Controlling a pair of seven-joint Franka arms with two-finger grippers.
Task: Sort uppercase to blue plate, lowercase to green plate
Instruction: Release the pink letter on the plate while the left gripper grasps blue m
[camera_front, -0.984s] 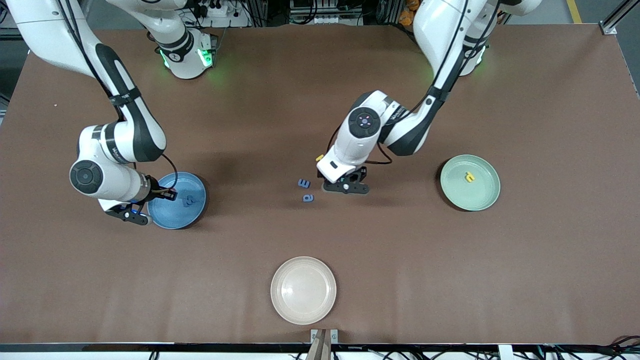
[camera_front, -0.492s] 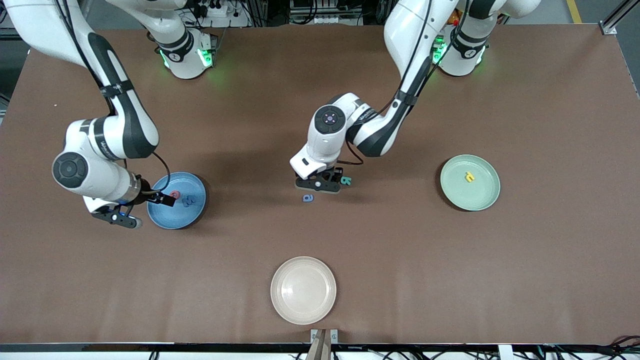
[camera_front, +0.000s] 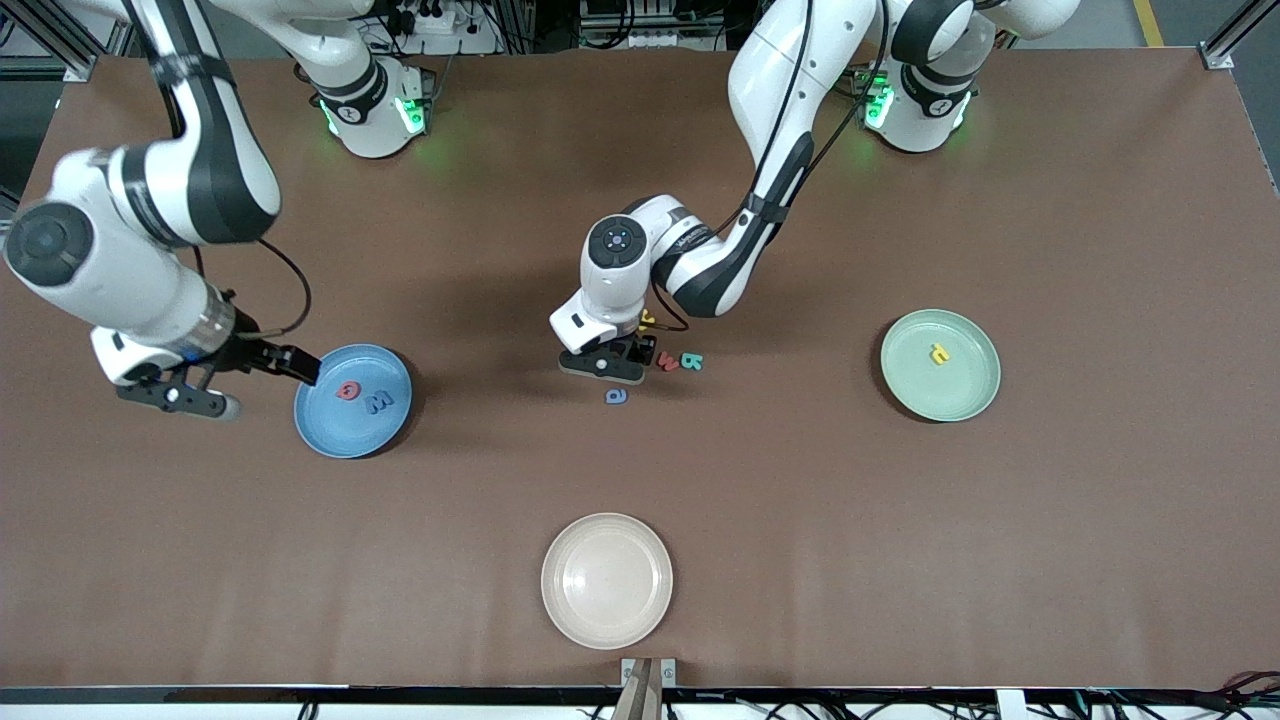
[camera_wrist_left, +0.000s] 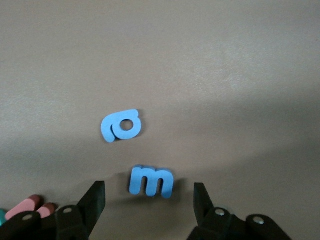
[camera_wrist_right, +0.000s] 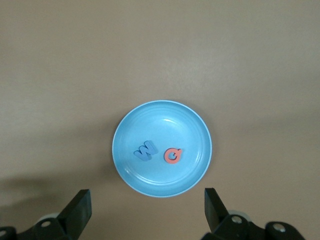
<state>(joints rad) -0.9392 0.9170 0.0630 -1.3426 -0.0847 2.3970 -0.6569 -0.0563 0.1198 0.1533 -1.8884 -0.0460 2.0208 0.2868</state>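
The blue plate (camera_front: 338, 438) holds two uppercase letters, a red Q (camera_front: 347, 390) and a blue W (camera_front: 378, 402); both also show on the blue plate (camera_wrist_right: 165, 122) in the right wrist view. My right gripper (camera_front: 180, 398) hangs open and empty beside that plate, toward the right arm's end. My left gripper (camera_front: 603, 366) is low and open around a lowercase blue m (camera_wrist_left: 151, 181). A blue a (camera_front: 616, 396) lies just nearer the camera. A red w (camera_front: 668, 362), teal B (camera_front: 691, 360) and yellow H (camera_front: 646, 320) lie beside the left hand. The green plate (camera_front: 955, 395) holds a small yellow letter (camera_front: 938, 352).
A beige plate (camera_front: 607, 580) sits near the table's front edge, in the middle. The left arm's wrist covers part of the letter cluster in the front view.
The right gripper opened, left the red Q on the blue plate and drew back and up. The left gripper shifted toward the right arm's end, from the w and B to over the blue m.
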